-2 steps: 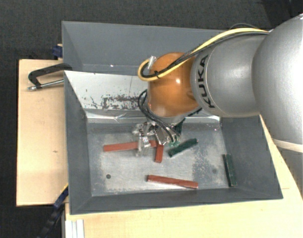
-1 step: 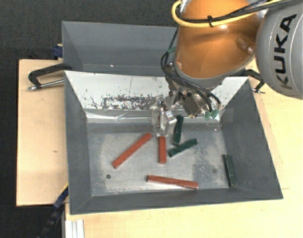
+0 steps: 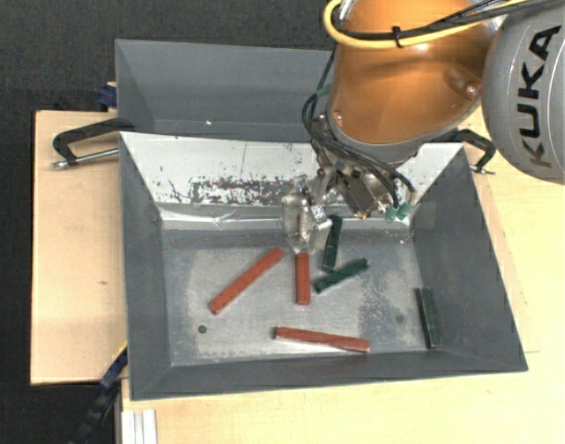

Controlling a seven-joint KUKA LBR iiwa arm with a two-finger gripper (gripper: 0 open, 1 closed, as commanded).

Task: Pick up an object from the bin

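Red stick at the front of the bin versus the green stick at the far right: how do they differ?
The red stick lies crosswise; the green stick points front to back. The red stick looks longer than the green stick. Both are slim bars lying flat.

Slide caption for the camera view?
Gripper over a short red stick and a dark green stick near the grey bin's centre.

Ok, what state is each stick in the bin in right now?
Left red stick, flat, slanted, free.
Middle red stick, flat, upper end under the arm.
Front red stick, flat, free.
Upper green stick, lower end meets the slanted one.
Slanted green stick, flat, near middle red stick.
Right green stick, flat, alone.
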